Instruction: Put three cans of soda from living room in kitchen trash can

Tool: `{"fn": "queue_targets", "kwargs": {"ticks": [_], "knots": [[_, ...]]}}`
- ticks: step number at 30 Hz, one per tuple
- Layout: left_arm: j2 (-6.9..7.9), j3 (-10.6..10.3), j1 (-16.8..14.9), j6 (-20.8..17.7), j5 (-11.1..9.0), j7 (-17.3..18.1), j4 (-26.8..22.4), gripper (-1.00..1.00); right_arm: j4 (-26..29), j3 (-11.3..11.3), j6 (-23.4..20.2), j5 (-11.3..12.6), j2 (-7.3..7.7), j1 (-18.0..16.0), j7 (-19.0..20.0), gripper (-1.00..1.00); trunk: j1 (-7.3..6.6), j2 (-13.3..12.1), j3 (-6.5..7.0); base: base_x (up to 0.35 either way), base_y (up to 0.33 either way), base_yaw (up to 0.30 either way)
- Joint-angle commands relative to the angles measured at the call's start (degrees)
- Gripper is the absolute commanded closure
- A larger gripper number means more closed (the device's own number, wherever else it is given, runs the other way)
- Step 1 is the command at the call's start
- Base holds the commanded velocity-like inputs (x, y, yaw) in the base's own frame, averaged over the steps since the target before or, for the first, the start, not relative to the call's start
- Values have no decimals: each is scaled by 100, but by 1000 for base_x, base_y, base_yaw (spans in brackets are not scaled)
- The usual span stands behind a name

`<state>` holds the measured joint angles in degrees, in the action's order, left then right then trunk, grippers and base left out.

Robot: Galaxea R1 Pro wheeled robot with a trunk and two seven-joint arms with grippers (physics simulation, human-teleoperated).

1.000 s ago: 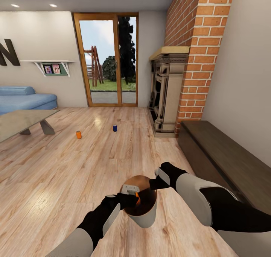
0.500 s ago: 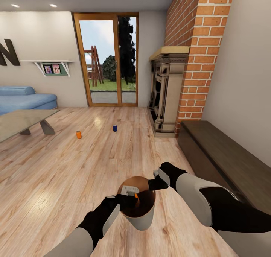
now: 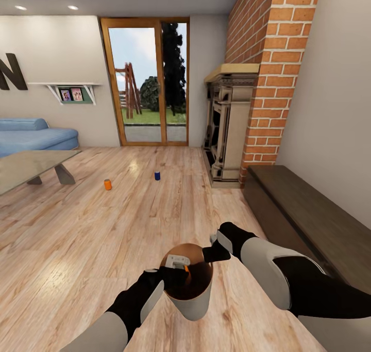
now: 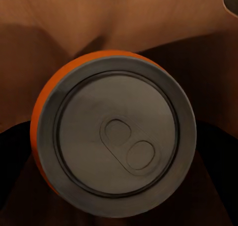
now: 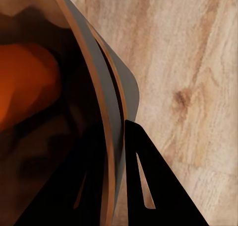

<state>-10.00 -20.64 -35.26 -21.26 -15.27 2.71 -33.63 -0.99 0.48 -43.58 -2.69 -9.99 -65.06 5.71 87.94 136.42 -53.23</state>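
My right gripper (image 3: 208, 252) is shut on the rim of the trash can (image 3: 193, 303), a grey tapered bin with a tan inside, held low in front of me. In the right wrist view the rim (image 5: 111, 112) runs between the black fingers (image 5: 153, 196). My left gripper (image 3: 181, 270) reaches into the bin's mouth, shut on an orange soda can (image 3: 187, 272). The left wrist view looks down on that can's silver top (image 4: 116, 136) against the bin's tan inside. A second orange can (image 3: 107, 184) and the dark blue can (image 3: 157, 175) stand upright on the wood floor farther ahead.
This is the living room. A blue sofa (image 3: 31, 135) and low grey table (image 3: 26, 169) sit at the left. The fireplace (image 3: 226, 130), brick chimney (image 3: 268, 73) and a dark bench (image 3: 309, 218) line the right. Glass doors (image 3: 147, 81) are at the back.
The bin and both grippers have shifted slightly left and down. The left gripper with the orange can sits a little deeper in the bin's mouth.
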Motion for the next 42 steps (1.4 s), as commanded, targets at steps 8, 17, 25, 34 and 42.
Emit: {"fn": "queue_targets", "kwargs": {"ticks": [8,17,25,34,42], "knots": [[0,11,5,23,77,4,74,100,2,-132,-24,126,-1,-5,40,100,-1,0,1,0,0,0],[0,11,4,96,77,9,84,-100,-4,-135,-27,126,-1,-5,43,100,-1,0,1,0,0,0],[0,10,4,111,77,8,84,-100,-6,-135,-27,127,-1,-1,42,100,-1,0,1,0,0,0],[0,7,7,118,73,8,45,-100,-3,-135,-20,117,-1,-5,-14,100,-1,0,1,0,0,0],[0,7,10,103,53,30,0,-100,55,-146,-19,91,-1,-6,-320,100,-1,0,1,0,0,0]]}}
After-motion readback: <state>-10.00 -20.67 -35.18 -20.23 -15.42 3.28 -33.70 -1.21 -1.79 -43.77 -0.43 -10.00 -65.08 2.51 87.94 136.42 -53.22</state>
